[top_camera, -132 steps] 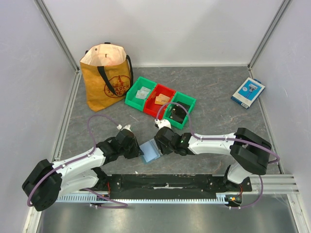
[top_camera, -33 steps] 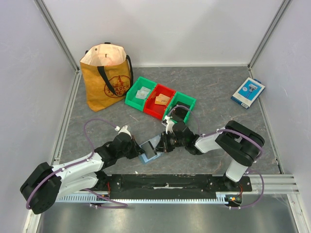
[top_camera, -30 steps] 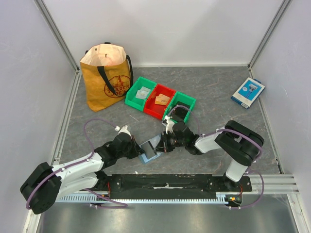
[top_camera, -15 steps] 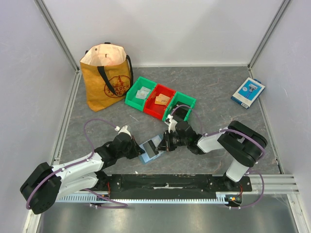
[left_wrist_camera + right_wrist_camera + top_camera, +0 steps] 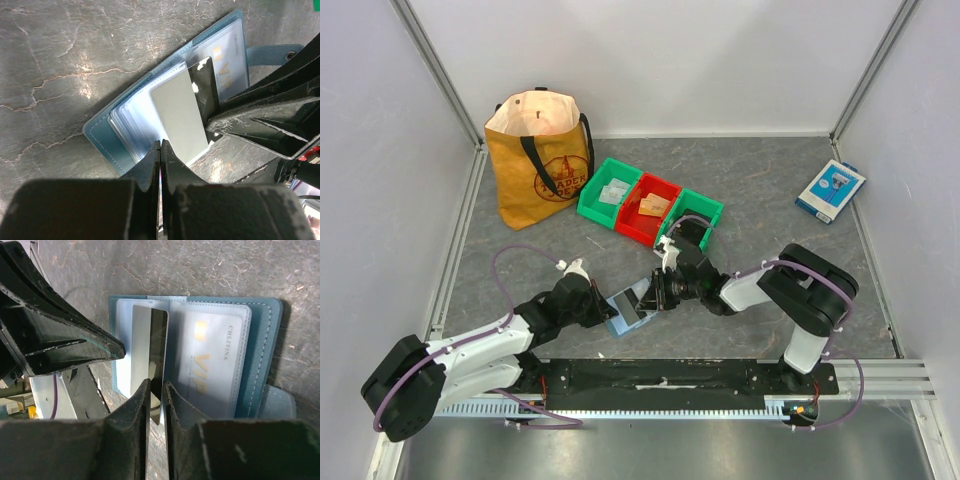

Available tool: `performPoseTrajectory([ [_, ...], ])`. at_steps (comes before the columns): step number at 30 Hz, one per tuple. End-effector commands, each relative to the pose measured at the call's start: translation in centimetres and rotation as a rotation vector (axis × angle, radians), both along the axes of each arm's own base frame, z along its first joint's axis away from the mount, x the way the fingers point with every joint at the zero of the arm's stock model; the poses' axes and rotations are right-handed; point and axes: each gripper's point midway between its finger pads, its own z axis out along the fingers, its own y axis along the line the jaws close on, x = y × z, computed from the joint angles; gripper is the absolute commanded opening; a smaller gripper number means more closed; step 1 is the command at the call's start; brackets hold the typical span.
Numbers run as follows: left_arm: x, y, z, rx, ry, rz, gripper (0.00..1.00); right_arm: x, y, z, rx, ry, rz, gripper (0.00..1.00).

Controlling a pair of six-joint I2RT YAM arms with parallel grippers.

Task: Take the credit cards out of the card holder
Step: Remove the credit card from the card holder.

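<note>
Right now the wallet (image 5: 265, 350) lies open and flat on the table (image 5: 770, 180), between the two arms. One grey card (image 5: 147, 340) sits partly out of its sleeve, straight ahead of the right gripper (image 5: 157, 384), with its long axis in line with the fingers and its near end between them. The jaws are narrow; whether they actually pinch the card I cannot tell. The right arm is nearer, so the pull likely runs sideways across that axis. The left gripper (image 5: 160, 146) is closed tight on the wallet's opposite edge, pinning it. Count: one wallet and two cards showing, the grey one and a VIP card (image 5: 215, 365) under clear plastic.
</note>
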Motion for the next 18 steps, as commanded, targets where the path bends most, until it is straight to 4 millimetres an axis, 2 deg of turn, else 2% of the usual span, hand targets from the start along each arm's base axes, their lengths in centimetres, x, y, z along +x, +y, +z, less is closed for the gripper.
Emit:
performPoseTrajectory([
  [1, -1.7, 2.5, -2.7, 0.119, 0.080, 0.018, 0.02, 0.3, 0.1, -0.5, -0.001, 0.010, -0.002, 0.15],
  [3, -1.7, 2.5, -2.7, 0.117, 0.081, 0.021, 0.02, 0.4, 0.0, -0.2, -0.002, 0.002, -0.012, 0.06],
  [6, -1.7, 2.6, -2.7, 0.115, 0.076, 0.027, 0.02, 0.9, -0.8, 0.3, -0.009, -0.011, -0.033, 0.00],
  [13, -1.6, 2.5, -2.5, 0.117, 0.070, 0.024, 0.02, 2.0, -2.8, 1.7, -0.050, -0.030, -0.087, 0.00],
  [18, -0.5, 2.3, -0.5, 0.143, -0.002, -0.015, 0.05, 2.2, -3.2, 4.7, -0.019, -0.054, -0.129, 0.00],
])
